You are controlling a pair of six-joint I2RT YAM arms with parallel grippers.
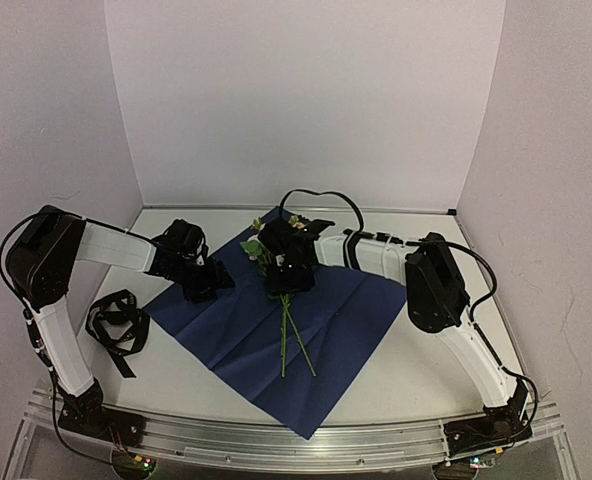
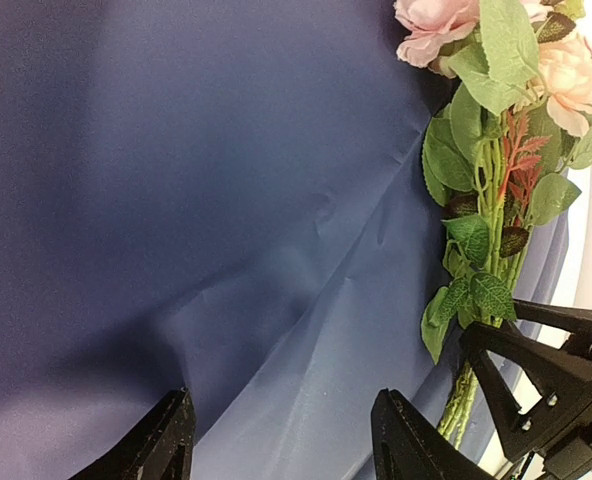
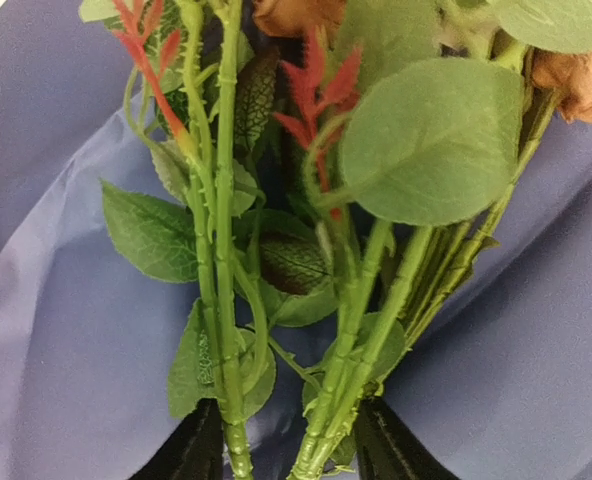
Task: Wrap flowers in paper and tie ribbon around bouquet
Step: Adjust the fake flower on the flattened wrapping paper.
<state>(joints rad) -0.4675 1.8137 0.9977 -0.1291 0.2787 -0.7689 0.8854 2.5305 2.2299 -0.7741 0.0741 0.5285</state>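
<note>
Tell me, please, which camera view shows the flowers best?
Top external: some blooms, leaves and the lower stems show, the right gripper hiding the rest. Left wrist shows blooms, leaves and upper stems; right wrist mostly stems and leaves, close up.

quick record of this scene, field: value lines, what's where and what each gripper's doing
paper: spread on the table, dark face up
flowers: lying on the paper, heads far, stems near
ribbon: loose heap on the table, left of the paper
left gripper: open, over the paper, empty
right gripper: jaws either side of the stems, grip unclear
wrapping: not yet begun
</note>
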